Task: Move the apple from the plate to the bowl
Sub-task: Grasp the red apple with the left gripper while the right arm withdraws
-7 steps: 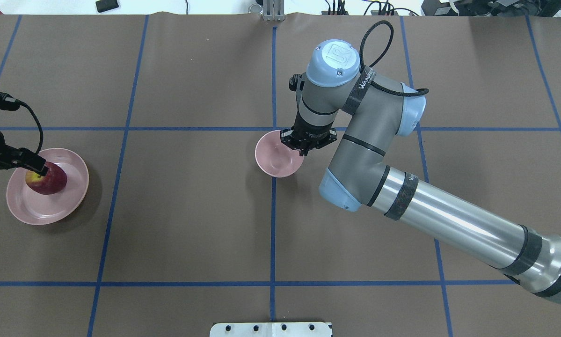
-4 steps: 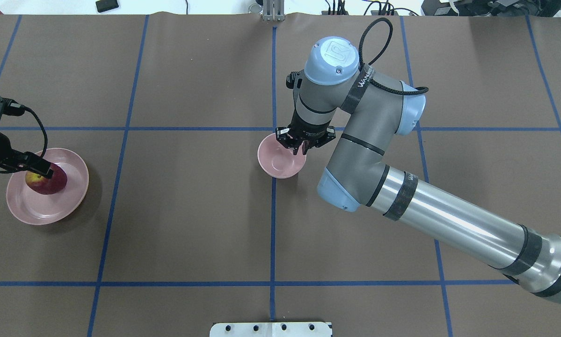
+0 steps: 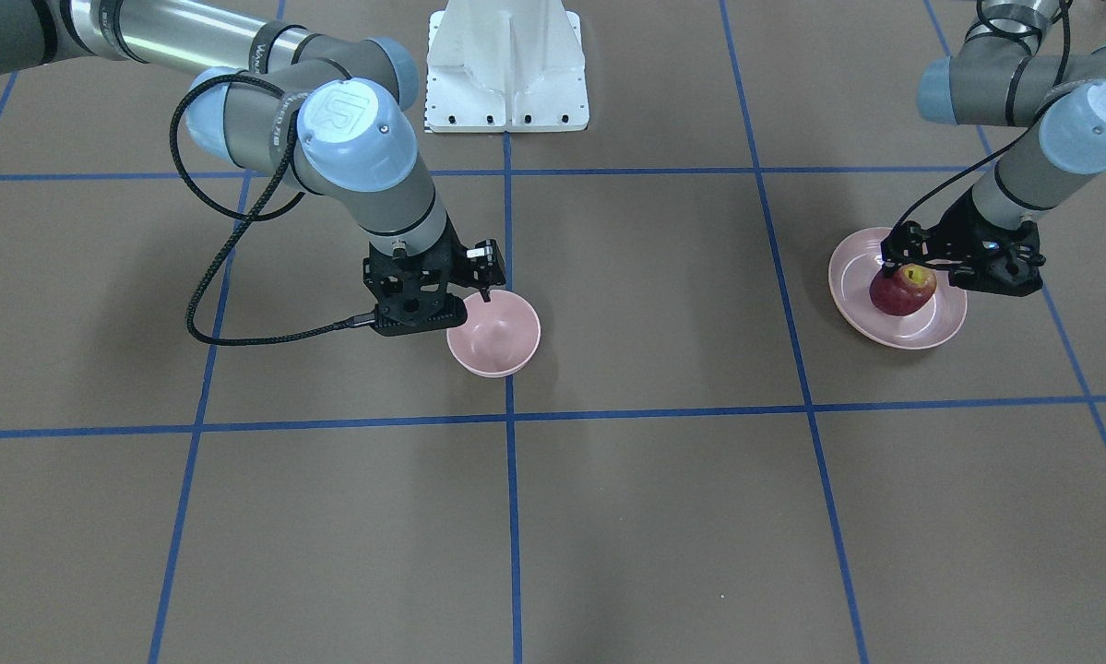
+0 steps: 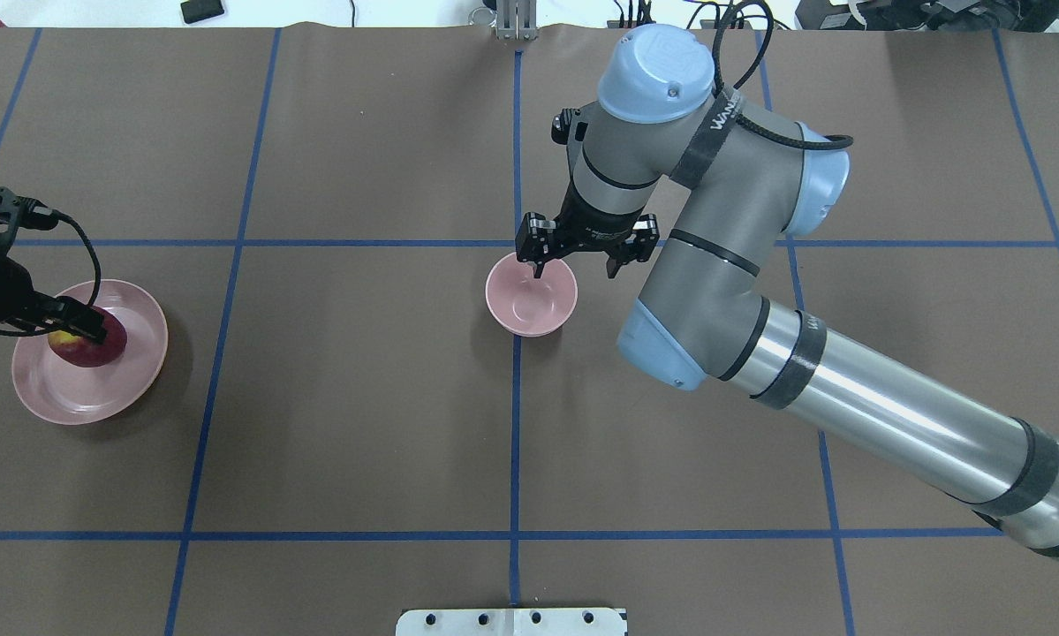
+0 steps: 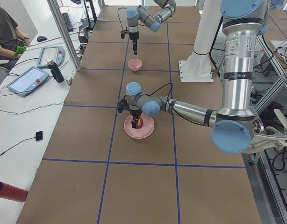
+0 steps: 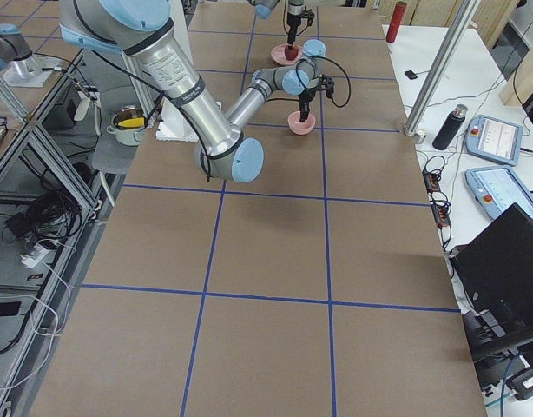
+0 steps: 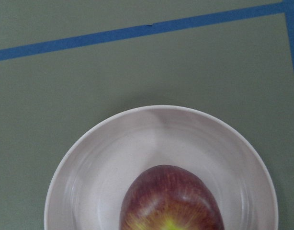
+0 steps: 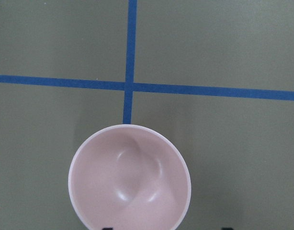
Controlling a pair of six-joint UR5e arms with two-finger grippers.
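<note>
The dark red apple [image 4: 98,352] lies on the wide pink plate [image 4: 87,399] at the table's left; both show in the front view, apple [image 3: 901,293] and plate [image 3: 896,336]. My left gripper [image 4: 71,334] hangs right over the apple, open, jaws either side of its top. The left wrist view shows the apple [image 7: 171,201] at the bottom edge, no fingers. The small pink bowl [image 4: 531,296] stands upright and empty at the table's centre. My right gripper [image 4: 576,258] is open and empty above the bowl's far rim. The right wrist view shows the bowl [image 8: 129,179].
Blue tape lines grid the brown table [image 4: 352,424]. The white robot base plate [image 3: 506,65] sits at the near middle edge. My right arm's forearm [image 4: 882,424] crosses the right half. Tablets and a bottle [image 5: 54,71] lie on the side desk.
My right gripper let go of the bowl's rim, opened and rose; the bowl settled flat. My left gripper sank a little over the apple.
</note>
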